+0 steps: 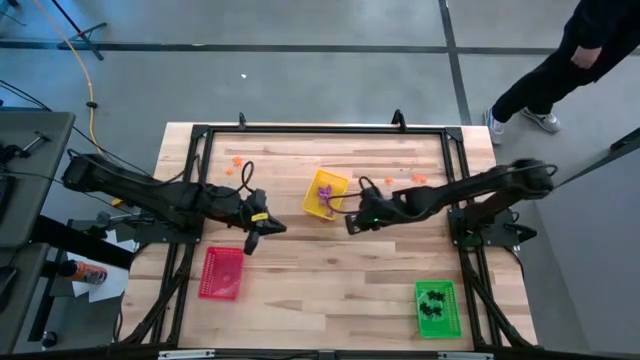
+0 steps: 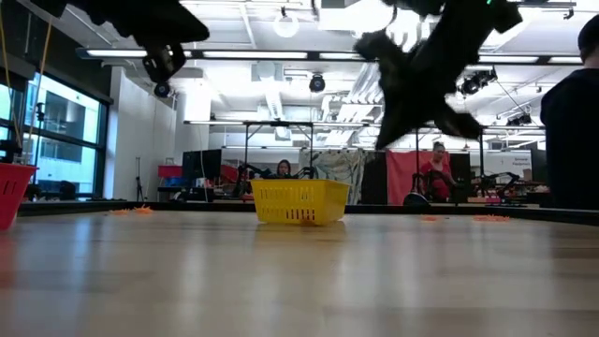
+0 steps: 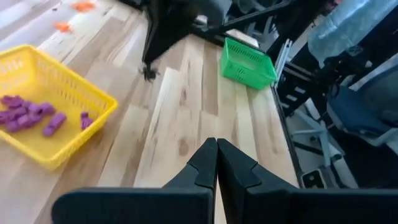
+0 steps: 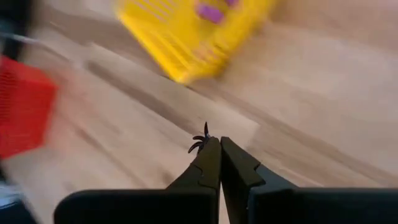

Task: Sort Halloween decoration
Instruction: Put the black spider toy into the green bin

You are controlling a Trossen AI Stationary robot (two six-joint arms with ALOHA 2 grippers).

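Halloween trinkets: purple ones (image 1: 324, 191) lie in the yellow tray (image 1: 312, 203); black ones (image 1: 433, 297) lie in the green tray (image 1: 449, 322); orange ones (image 1: 236, 164) lie loose at the far side of the table.
Right gripper (image 4: 214, 142): fingers together, pinching a small black spider (image 4: 200, 140) at the tips, in the air just beside the yellow tray.
Left gripper (image 3: 216, 147): fingers together, nothing between them, hanging above bare wood between the red and yellow trays.
Done: purple and most black pieces look sorted.
Left: by my judgement, the spider goes to the green tray, and the orange pieces remain; the red tray looks empty.
Table (image 1: 320, 290): pale wood planks in a black frame.
Room: grey floor, open workshop behind, people seated far off, one person (image 1: 560, 60) standing beside the table.
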